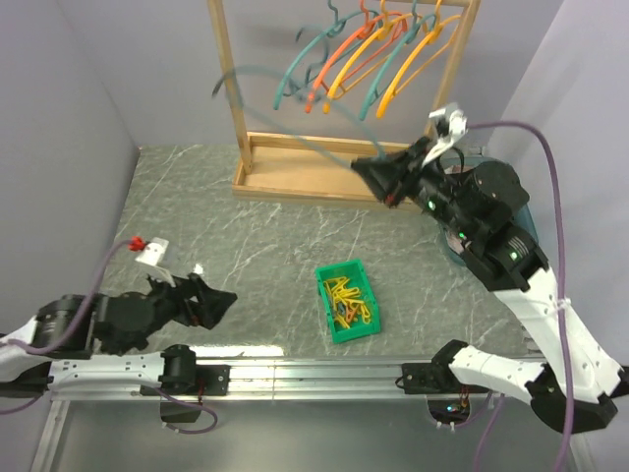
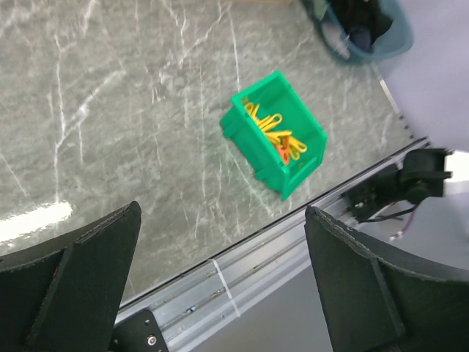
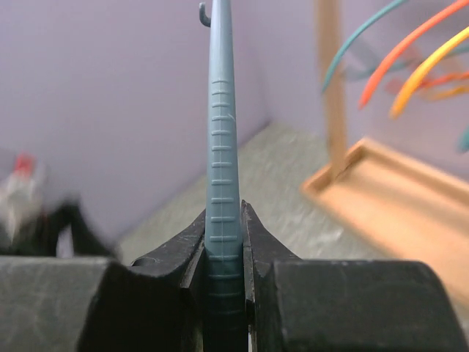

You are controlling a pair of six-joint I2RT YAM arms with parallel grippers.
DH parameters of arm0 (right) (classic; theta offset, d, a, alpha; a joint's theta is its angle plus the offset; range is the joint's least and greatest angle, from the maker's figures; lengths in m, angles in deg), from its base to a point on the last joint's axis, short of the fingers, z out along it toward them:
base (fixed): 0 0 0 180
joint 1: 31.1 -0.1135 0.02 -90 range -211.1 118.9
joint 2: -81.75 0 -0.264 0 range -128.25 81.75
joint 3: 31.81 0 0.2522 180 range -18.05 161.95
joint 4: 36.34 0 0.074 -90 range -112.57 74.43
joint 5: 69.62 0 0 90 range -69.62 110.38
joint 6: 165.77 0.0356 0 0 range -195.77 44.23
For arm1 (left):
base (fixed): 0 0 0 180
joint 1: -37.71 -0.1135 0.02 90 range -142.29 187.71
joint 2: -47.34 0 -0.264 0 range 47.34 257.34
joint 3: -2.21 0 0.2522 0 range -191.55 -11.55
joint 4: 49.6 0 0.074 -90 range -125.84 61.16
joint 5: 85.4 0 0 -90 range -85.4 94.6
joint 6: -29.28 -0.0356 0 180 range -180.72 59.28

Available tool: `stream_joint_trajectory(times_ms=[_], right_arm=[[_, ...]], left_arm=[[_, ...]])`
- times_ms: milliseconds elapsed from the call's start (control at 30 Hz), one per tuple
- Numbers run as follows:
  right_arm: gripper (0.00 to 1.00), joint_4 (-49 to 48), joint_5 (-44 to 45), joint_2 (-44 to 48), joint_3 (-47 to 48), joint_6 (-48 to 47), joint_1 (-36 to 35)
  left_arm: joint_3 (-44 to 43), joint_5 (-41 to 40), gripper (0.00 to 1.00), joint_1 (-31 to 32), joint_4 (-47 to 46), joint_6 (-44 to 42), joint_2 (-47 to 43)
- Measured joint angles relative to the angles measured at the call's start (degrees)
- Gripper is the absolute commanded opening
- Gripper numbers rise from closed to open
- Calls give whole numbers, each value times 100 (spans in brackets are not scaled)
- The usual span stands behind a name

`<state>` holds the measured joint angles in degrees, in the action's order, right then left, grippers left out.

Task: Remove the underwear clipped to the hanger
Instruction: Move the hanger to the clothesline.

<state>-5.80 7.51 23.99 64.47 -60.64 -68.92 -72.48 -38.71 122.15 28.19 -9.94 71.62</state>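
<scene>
My right gripper (image 1: 371,169) is shut on a bare grey-blue hanger (image 1: 344,157) and holds it in the air in front of the wooden rack (image 1: 295,172). The hanger is blurred. In the right wrist view the hanger (image 3: 222,147) stands upright between the closed fingers of my right gripper (image 3: 223,213), and no cloth or pegs show on it. Dark underwear (image 2: 360,18) lies in a blue basket (image 2: 392,44) at the far right. My left gripper (image 1: 221,300) is open and empty, high over the table's near left; its fingers (image 2: 73,279) stand wide apart.
A green bin (image 1: 349,300) with yellow pegs (image 2: 282,139) stands near the table's front middle. Several teal, orange and yellow hangers (image 1: 373,54) hang on the rack at the back. The aluminium rail (image 1: 314,374) runs along the near edge. Purple walls stand on both sides.
</scene>
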Motion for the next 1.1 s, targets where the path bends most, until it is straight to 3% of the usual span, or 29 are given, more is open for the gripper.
stream_joint_trajectory(times_ms=[200,433,800,1100], right_arm=[[0,-745,1517,-1067,914,393,-160],[0,-415,3136,-2087,1661,656,-605],[0,479,5554,-2111,2184,975,-1158],[0,699,6738,-1735,2186,791,-1283]], left_arm=[[544,101,99,2,-501,-4,72],[601,138,99,2,-763,-2,-70],[682,175,99,2,-861,11,-313],[732,208,99,2,-940,-4,-273]])
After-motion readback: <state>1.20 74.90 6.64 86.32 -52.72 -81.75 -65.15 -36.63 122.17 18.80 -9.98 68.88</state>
